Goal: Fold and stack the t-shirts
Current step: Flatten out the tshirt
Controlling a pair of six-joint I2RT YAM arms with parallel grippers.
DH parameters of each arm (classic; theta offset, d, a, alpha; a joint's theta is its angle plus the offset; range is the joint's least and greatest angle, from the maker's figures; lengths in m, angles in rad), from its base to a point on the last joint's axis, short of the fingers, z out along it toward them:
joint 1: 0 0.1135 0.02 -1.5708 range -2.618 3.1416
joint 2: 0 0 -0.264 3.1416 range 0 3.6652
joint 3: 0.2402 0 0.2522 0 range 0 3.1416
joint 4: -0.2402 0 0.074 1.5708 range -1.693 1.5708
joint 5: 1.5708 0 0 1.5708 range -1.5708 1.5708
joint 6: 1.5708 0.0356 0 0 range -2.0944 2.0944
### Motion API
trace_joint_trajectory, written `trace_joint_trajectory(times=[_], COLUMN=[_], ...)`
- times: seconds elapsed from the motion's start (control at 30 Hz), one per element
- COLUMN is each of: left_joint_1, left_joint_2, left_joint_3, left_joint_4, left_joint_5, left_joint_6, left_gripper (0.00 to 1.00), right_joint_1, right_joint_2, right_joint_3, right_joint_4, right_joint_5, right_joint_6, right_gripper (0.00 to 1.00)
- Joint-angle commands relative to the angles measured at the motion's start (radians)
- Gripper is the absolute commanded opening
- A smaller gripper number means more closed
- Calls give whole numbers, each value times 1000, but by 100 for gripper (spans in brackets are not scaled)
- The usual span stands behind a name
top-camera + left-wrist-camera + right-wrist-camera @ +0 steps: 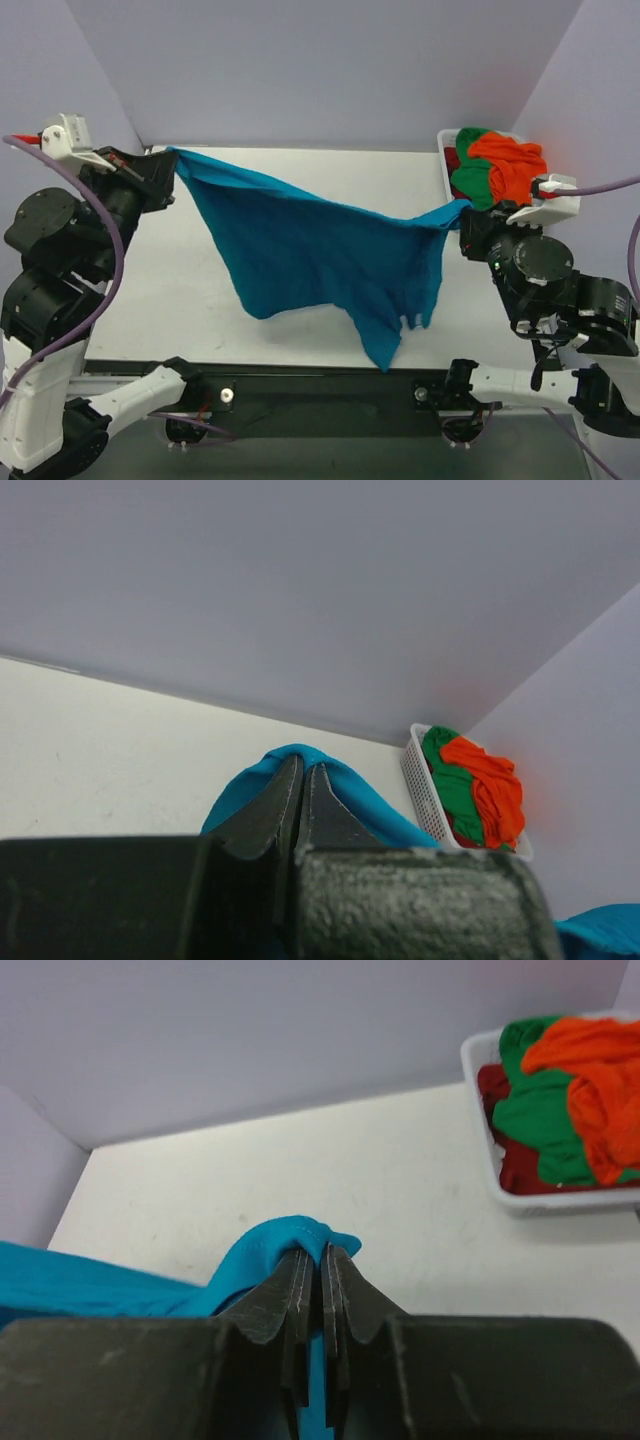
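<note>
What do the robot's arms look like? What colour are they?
The left arm and right arm are mostly black with chunky round joints and white lower links. A purple cable runs along each. The fingers are dark, tapered and rough-textured.

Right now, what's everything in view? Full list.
teal shirt: 1, teal blue, stretched between both grippers over the table
orange shirt: at least 1, orange, top of the basket pile
green shirt: at least 1, green, in the basket
dark red shirt: at least 1, dark red, low in the basket
basket: 1, white, table's far right corner
table: 1, white, under everything
left gripper: 1, black, shut on teal shirt, far left
right gripper: 1, black, shut on teal shirt, near basket
</note>
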State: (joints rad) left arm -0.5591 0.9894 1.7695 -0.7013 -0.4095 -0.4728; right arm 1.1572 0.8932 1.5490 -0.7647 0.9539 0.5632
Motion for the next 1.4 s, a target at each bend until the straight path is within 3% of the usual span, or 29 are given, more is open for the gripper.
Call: trace_joint_trajectory(times=[0.0, 0.07, 0.13, 0.17, 0.2, 0.3, 0.43, 0.57, 0.67, 0.77, 0.83, 0.9, 1.0, 1.17, 1.23, 1.37], left_joint_1=[7, 7, 7, 10, 14, 117, 405, 539, 609, 649, 685, 717, 743, 758, 758, 766], left_joint_2=[-3, 15, 35, 57, 69, 133, 331, 524, 613, 615, 554, 497, 369, 206, 158, 124], left_joint_3=[13, -30, -70, -90, -132, -194, -145, 75, 272, 323, 266, 103, -196, -631, -847, -1097], left_joint_4=[62, 104, 159, 180, 204, 337, 457, 497, 479, 437, 439, 471, 517, 531, 559, 583], left_joint_5=[-48, -55, -74, -78, -75, 30, 349, 610, 684, 716, 710, 704, 692, 635, 621, 583], left_joint_6=[33, 33, 34, 33, 31, -3, -148, -269, -297, -314, -319, -323, -345, -388, -444, -492], left_gripper=[0, 0, 0, 0, 0, 0, 0, 0, 0, 0, 0, 0, 0, 11, 17, 25], right_joint_1=[-51, -143, -376, -458, -635, -859, -953, -995, -1011, -1013, -1007, -995, -967, -909, -871, -794], right_joint_2=[23, 44, 79, 132, 165, 318, 559, 768, 811, 773, 724, 627, 495, 314, 277, 331], right_joint_3=[-4, -12, 0, 3, 5, 35, 247, 619, 750, 778, 665, 533, 213, -370, -604, -824], right_joint_4=[160, 267, 291, 307, 324, 421, 489, 485, 484, 485, 499, 530, 576, 659, 744, 853], right_joint_5=[47, -113, -310, -542, -678, -1052, -1190, -1235, -1219, -1201, -1196, -1196, -1175, -1135, -1132, -1112], right_joint_6=[-284, -356, -315, -287, -255, -132, -69, -40, -32, -34, -43, -39, -26, 73, 107, 168], right_gripper=[0, 0, 0, 0, 0, 0, 0, 0, 0, 0, 0, 0, 0, 0, 0, 3])
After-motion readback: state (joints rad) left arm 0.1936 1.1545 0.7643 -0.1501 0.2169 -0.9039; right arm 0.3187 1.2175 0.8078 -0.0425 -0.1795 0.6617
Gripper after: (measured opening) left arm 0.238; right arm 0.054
